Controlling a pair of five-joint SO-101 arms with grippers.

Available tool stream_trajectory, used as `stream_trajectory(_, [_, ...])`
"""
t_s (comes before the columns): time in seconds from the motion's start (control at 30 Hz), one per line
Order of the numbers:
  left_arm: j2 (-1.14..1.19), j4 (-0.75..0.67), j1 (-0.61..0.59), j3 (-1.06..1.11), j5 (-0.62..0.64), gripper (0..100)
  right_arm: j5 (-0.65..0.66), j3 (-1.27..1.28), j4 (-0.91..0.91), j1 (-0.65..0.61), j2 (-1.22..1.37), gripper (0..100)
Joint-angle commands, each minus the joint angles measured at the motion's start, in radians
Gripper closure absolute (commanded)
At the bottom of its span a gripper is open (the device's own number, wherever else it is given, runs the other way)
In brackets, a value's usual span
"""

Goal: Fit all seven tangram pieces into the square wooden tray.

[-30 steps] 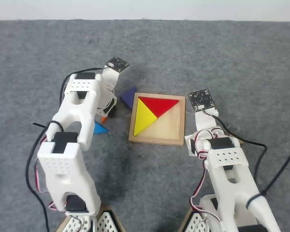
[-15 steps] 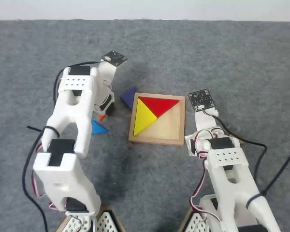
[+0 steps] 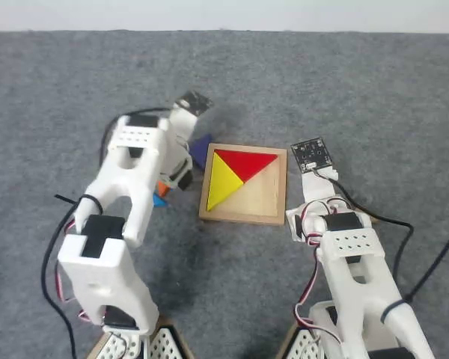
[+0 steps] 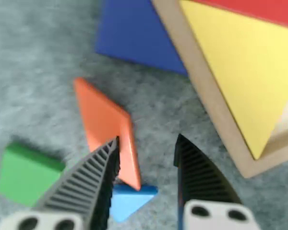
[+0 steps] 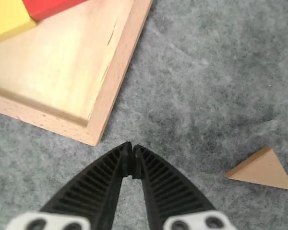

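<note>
Grey carpet covers the tabletop (image 3: 374, 90) in the high view. The square wooden tray (image 3: 266, 196) lies in the middle, between the two arms. A red triangle (image 3: 245, 163) and a yellow triangle (image 3: 223, 185) lie inside it, touching each other along one side, and the rest of the tray floor is bare wood. The left arm (image 3: 135, 168) bends over the carpet just beside the tray. A dark blue piece (image 3: 200, 153) pokes out from under it, right by the tray's corner. The right arm (image 3: 355, 262) is near the tray's other side. In the left wrist view, the left claw (image 4: 148, 140) is open with a wide gap and holds nothing. One tip is over the edge of a flat orange piece (image 4: 105, 120) on the carpet. A green square (image 4: 24, 172) and a light blue triangle (image 4: 127, 199) lie near it, outside the tray. In the right wrist view, the right claw (image 5: 132, 148) is closed tight with nothing in it, over the carpet by a corner of the tray. A plain wooden triangle (image 5: 261, 170) lies on the carpet off to one side.
</note>
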Motion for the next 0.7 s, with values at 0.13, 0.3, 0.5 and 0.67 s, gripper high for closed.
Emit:
stream_trajectory(0.13, [0.046,-0.057,-0.051,-0.035,0.011,83,-0.011,-0.008,-0.016,0.015,-0.022,99.1])
stream_trajectory(0.3, [0.167,0.023,-0.112,-0.176,0.002,83,-0.011,-0.008,-0.015,0.015,-0.022,99.1])
stream_trajectory(0.5, [0.183,0.034,-0.123,-0.2,-0.02,86,-0.011,-0.008,-0.018,0.015,-0.022,99.1])
stream_trajectory(0.67, [0.183,0.008,-0.115,-0.202,-0.02,86,-0.011,-0.008,-0.018,0.015,-0.022,99.1])
